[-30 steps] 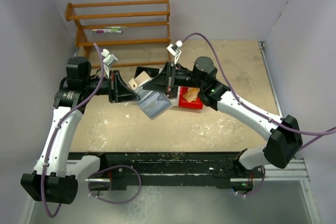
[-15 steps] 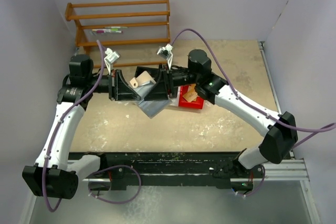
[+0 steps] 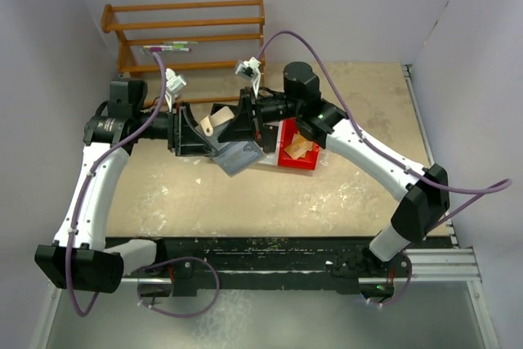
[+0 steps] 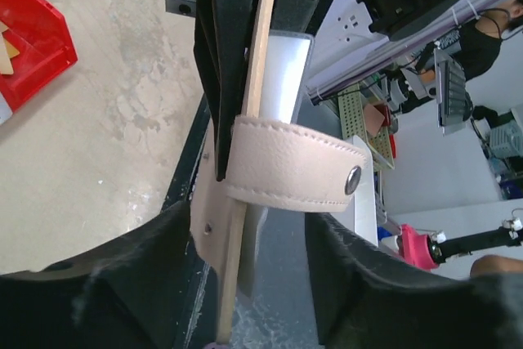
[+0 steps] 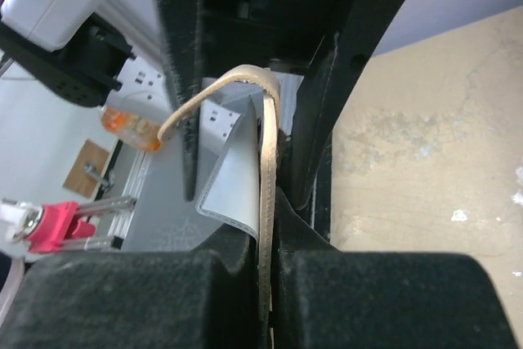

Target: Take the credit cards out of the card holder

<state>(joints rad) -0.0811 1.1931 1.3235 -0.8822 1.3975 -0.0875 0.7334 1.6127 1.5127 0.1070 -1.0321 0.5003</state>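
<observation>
Up in the middle of the overhead view, both arms meet nose to nose. The card holder hangs between them, lifted clear of the tabletop. That makes sense: with the holder up in the air, one arm can steady it while the other works at the pockets. The bluish-grey sleeves droop from it toward the lower centre, just left of the red bin.

Right gripper first. In its own camera the jaws are pinched down tight, with the thin tan panel running straight up out of the slit between them at bottom centre. That's a firm clamp on the holder's edge, and I'd call this the anchoring arm.

Now the left gripper. In its wrist view the dark fingers sit in the lower corners, spread well apart, with the holder standing upright in the gap. The tan strap, snap button showing, loops across to the right. The jaws are wide and bracket the holder rather than biting it; whether either pad actually presses on the leather, I cannot tell.

And the credit cards? A pale whitish rectangle pokes up beside the tan panel at upper centre. It could be a card or a sleeve, too close to call. I see none lying free, so my read is that the extraction isn't done yet.
</observation>
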